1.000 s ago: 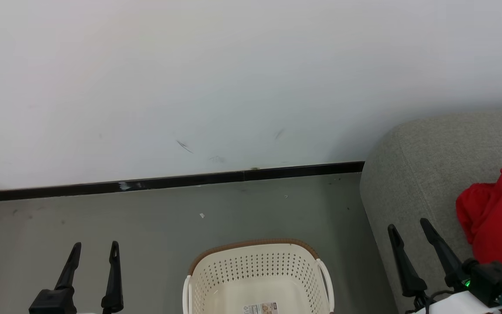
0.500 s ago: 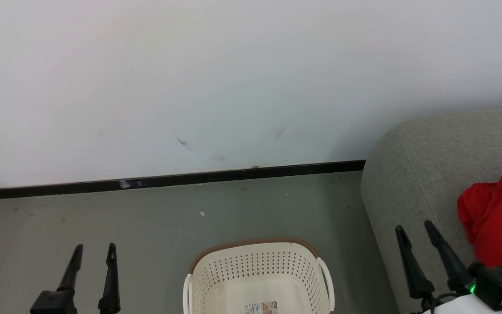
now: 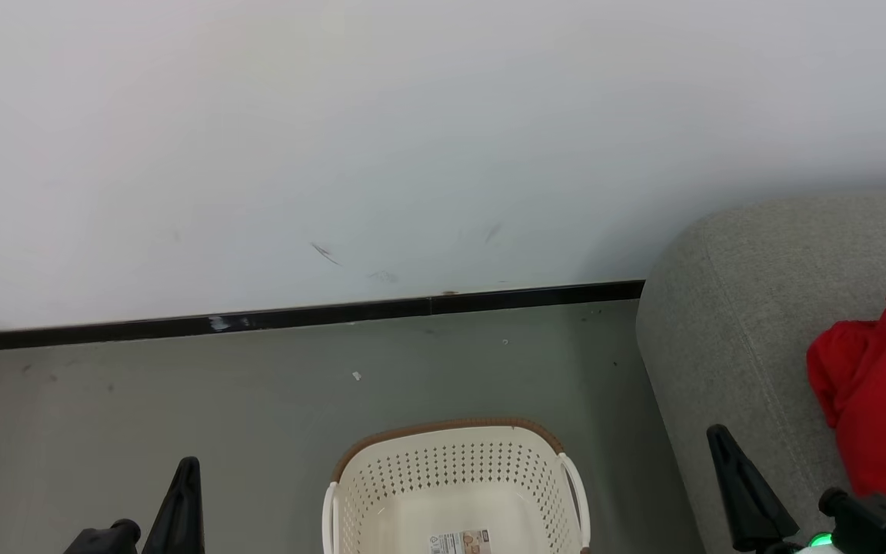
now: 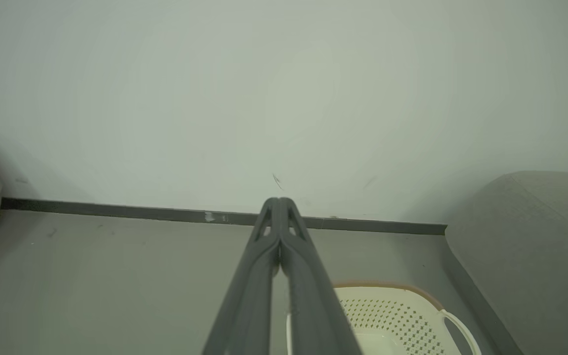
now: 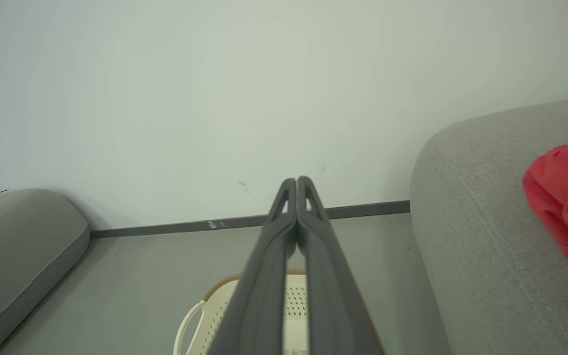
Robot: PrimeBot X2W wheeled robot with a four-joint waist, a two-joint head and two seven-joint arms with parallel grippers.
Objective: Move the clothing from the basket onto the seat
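Both arms drawn back; the job looks done.
Left gripper (image 3: pixel 188 469), fingers apart a second ago, now pressed together, empty, lower in view. The basket (image 3: pixel 451 425) shows only bare plastic inside. Right gripper (image 3: pixel 722 442) likewise closed, empty. The clothing (image 3: pixel 881 392) lies on the seat (image 3: pixel 727 323), far right.

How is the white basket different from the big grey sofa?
The basket is cream plastic full of little holes; the sofa is grey woven fabric. The part of the basket in view holds nothing; the sofa has red clothing on it. The basket looks much smaller. Both sit on the grey floor.
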